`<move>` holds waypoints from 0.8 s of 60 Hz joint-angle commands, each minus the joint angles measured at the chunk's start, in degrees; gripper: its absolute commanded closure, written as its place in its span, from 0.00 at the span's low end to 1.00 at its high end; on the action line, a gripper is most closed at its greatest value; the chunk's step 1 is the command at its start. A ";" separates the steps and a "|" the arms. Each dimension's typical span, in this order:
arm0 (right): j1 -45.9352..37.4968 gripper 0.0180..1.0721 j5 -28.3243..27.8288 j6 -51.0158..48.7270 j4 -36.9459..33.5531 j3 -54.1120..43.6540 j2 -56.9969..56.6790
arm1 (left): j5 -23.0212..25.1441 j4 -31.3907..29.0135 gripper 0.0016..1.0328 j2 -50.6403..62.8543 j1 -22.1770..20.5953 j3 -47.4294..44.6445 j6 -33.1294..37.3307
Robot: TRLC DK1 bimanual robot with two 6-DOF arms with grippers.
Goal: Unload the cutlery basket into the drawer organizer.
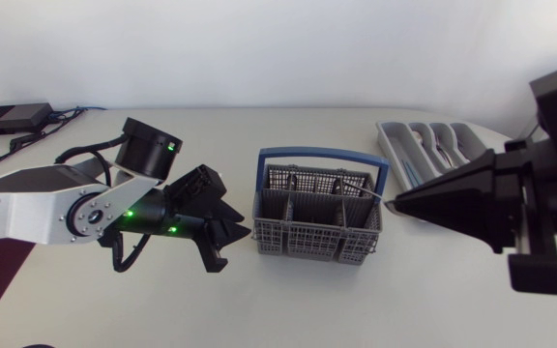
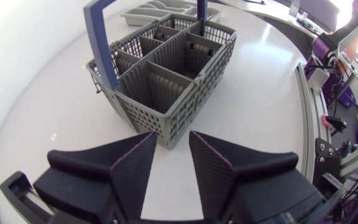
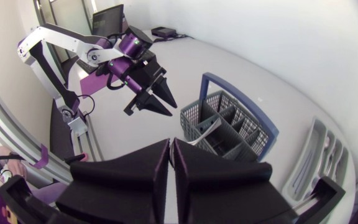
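The grey cutlery basket (image 1: 315,224) with a blue handle (image 1: 325,155) stands mid-table. My right gripper (image 1: 397,201) hovers over its right side, shut on the end of a thin silver piece of cutlery (image 1: 364,193) that is held in the air above the basket. In the right wrist view the silver piece (image 3: 205,130) runs from the gripper (image 3: 170,143) out above the basket (image 3: 229,127). My left gripper (image 1: 232,247) is open just left of the basket; its fingers (image 2: 137,163) stand apart, with a basket corner (image 2: 166,121) ahead of them. The grey drawer organizer (image 1: 387,140) lies at the back right, cutlery in its slots.
A black box (image 1: 10,117) with cables lies at the back left corner. My left arm (image 3: 73,43) shows across the table in the right wrist view. The organizer (image 2: 143,12) lies beyond the basket in the left wrist view.
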 commanded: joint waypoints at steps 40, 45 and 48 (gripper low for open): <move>-46.00 0.94 5.65 -11.92 4.78 -5.82 16.31 | 0.11 -0.71 0.61 -1.05 0.58 1.13 -0.97; -46.44 0.94 10.04 -9.98 11.37 -6.08 23.16 | 0.02 -0.63 0.61 -0.88 0.67 1.13 -0.88; -46.44 0.94 12.06 -8.40 14.89 -5.73 27.82 | 0.02 -0.63 0.61 -0.70 0.85 1.13 -0.79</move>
